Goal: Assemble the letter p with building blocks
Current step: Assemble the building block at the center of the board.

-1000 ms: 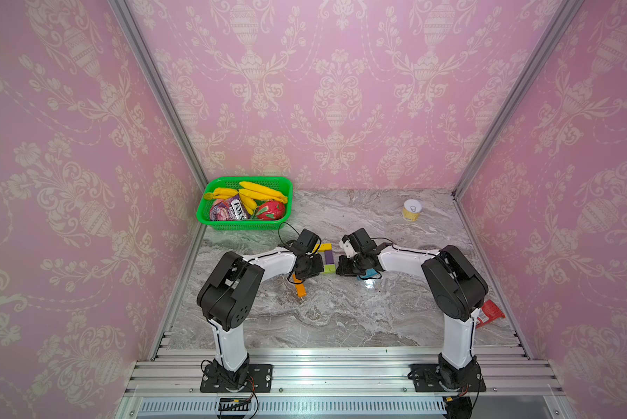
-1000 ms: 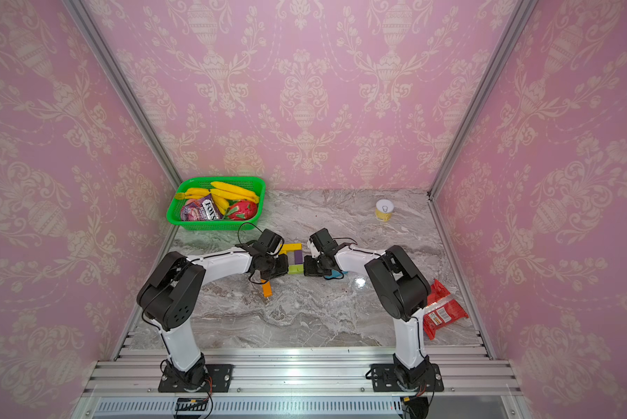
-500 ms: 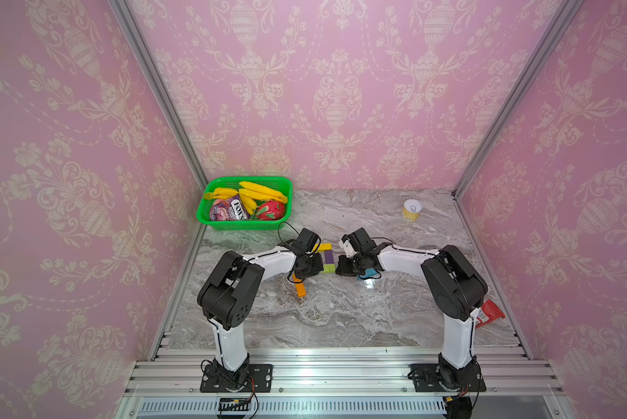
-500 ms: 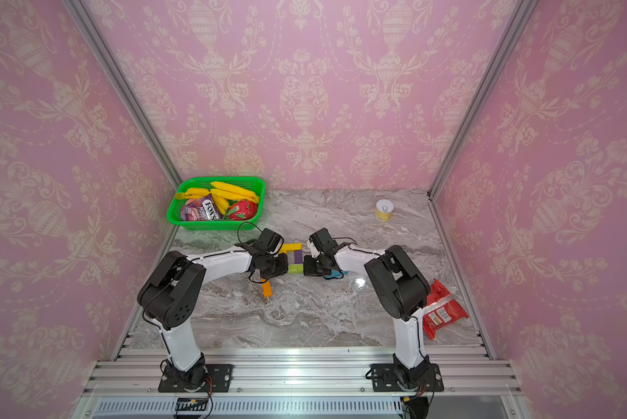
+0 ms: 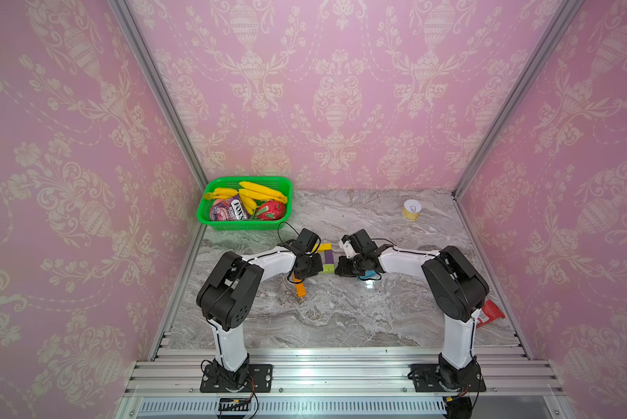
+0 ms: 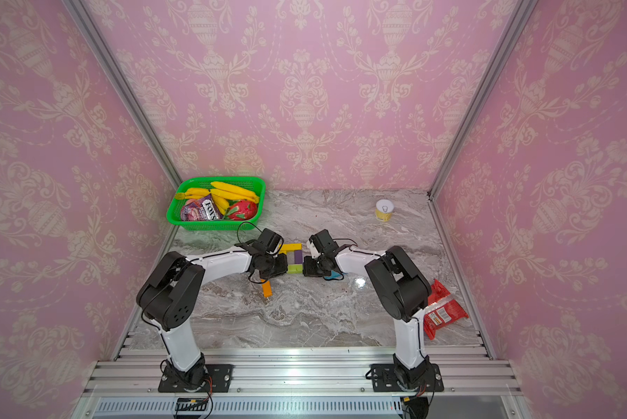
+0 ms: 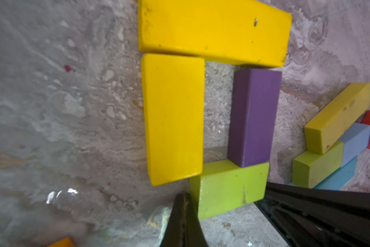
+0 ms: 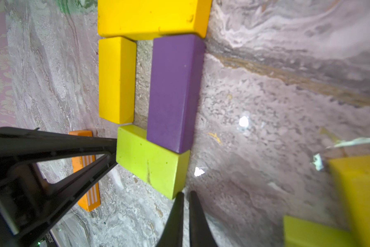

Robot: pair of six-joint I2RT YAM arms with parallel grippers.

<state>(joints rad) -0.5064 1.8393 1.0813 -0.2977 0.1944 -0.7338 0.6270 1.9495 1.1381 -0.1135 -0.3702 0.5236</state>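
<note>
Lettering reading FOX'S shows on the purple packet in the green basket, upper left of the marble table, packed beside bananas and a red dragon fruit. Print on the red snack packet at the table's right edge is too small to read. Bare marble runs from the blocks down to the metal rail, past an orange block.

At frame centre, a long yellow block, a short yellow block, a purple block and a lime green block form a loop. The left gripper is clenched on nothing, its tip against one end of the lime green block. The right gripper, pinched almost together and empty, sits at the opposite end. Spare blocks lie heaped just beside the right gripper.
</note>
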